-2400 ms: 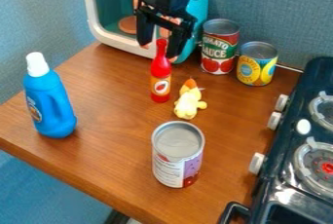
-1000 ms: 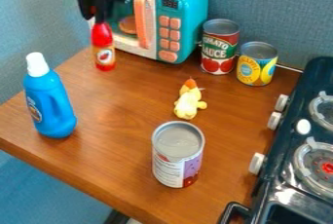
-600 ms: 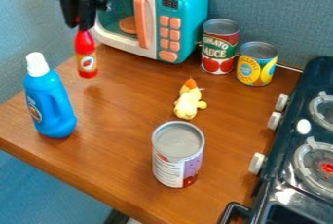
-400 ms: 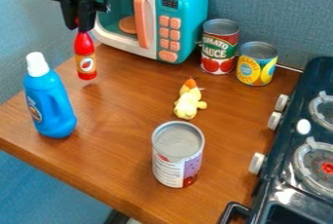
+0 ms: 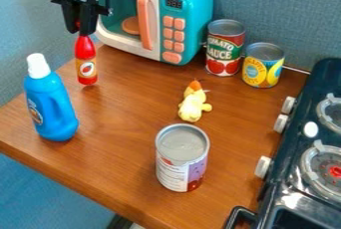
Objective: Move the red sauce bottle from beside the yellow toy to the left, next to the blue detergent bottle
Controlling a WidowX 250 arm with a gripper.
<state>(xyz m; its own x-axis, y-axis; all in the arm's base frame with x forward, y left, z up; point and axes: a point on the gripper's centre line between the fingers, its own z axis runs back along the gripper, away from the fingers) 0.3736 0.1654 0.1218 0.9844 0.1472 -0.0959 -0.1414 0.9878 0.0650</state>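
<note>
Well, in the camera view my gripper (image 5: 79, 30) has its jaws pinching the red bottle (image 5: 85, 61) upright near the blue bottle (image 5: 51, 104); grasping looks done, release remains, though I can't tell if its base touches the table (image 5: 133, 118).

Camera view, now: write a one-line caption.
The black gripper holds a red bottle upright near a blue bottle and toy microwave.
</note>
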